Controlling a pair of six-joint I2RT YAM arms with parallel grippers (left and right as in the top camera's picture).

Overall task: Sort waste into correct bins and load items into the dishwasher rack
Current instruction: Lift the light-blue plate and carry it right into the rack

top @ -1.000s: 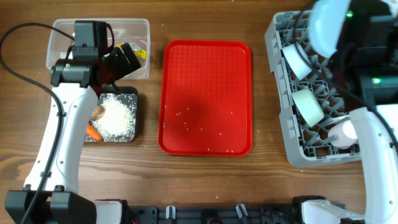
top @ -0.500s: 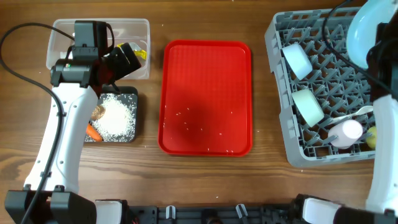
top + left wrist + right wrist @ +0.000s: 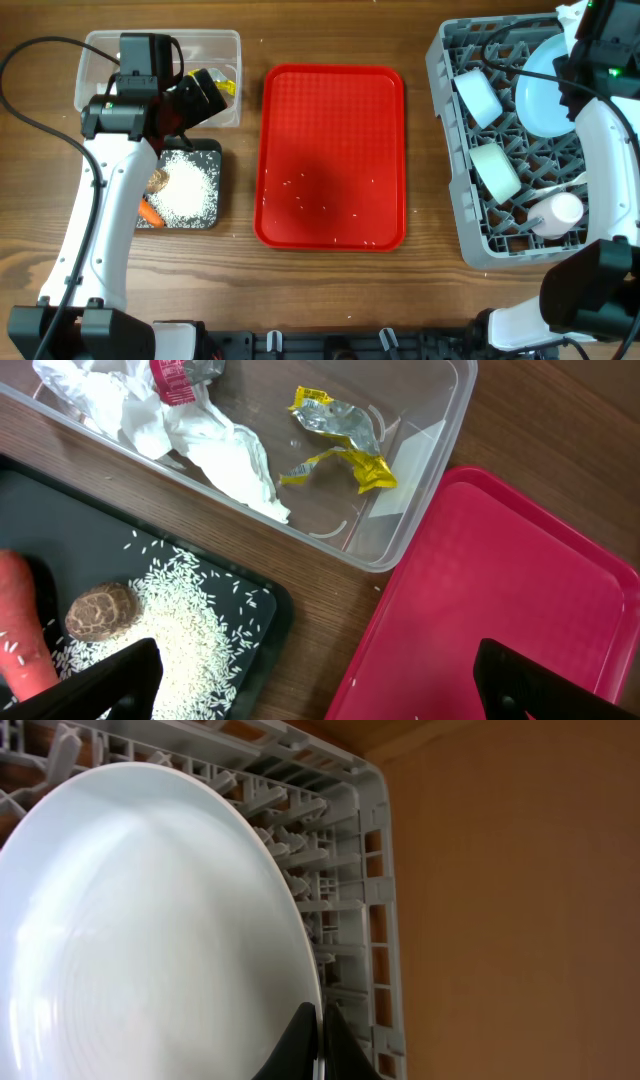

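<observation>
My right gripper (image 3: 320,1042) is shut on the rim of the light blue plate (image 3: 150,930), holding it on edge over the far right part of the grey dishwasher rack (image 3: 450,150); the plate also shows in the overhead view (image 3: 545,95). Two pale bowls (image 3: 478,97) (image 3: 495,170), a pink cup (image 3: 555,213) and a white spoon (image 3: 570,183) sit in the rack. The yellow cup is hidden. My left gripper (image 3: 320,685) is open and empty above the bins. The clear tub (image 3: 430,450) holds the napkin (image 3: 200,430), red wrapper (image 3: 180,375) and yellow wrapper (image 3: 340,445). The black tray (image 3: 270,610) holds the carrot (image 3: 25,630), brown lump (image 3: 100,610) and rice (image 3: 190,630).
The flat red serving tray (image 3: 333,155) lies in the middle of the wooden table with a few loose rice grains (image 3: 300,180) on it. The left arm's black cable loops over the table's left edge.
My right arm has swung the plate from above the rack's right side down and in over the rack's far right corner. The left arm has not moved.
</observation>
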